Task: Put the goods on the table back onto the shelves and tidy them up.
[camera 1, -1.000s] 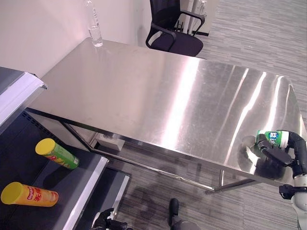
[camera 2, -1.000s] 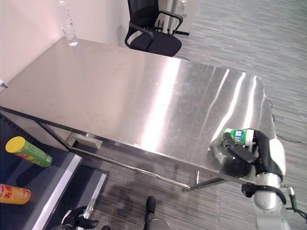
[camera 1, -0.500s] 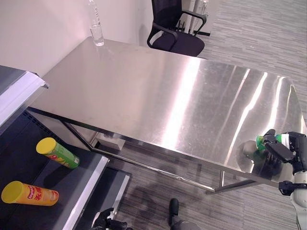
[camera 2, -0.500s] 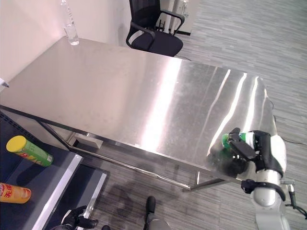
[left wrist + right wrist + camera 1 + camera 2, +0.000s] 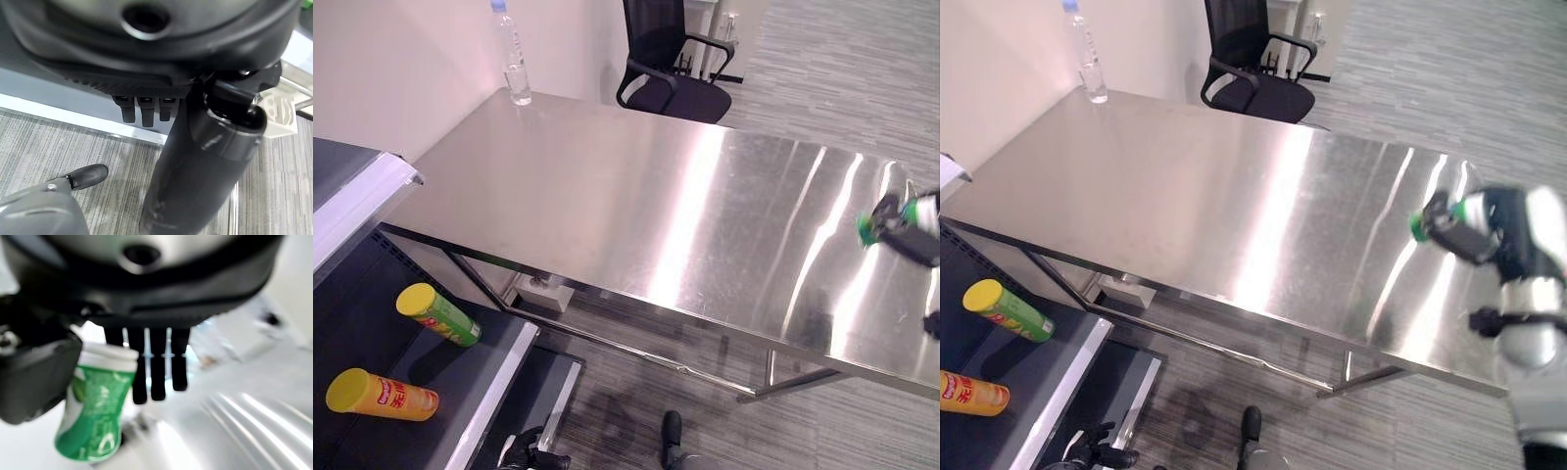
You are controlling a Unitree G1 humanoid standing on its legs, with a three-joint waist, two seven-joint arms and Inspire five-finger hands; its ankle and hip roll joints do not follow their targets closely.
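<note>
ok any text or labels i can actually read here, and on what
None can be read.
Green bottle in the right hand: pale label print, blurred.
Orange can on the shelf: label print too small.
Green can beside it: print too small.
Water bottle on the table: no legible label.

Head stereo pair above table (image 5: 607,196) (wrist close-ups)
</note>
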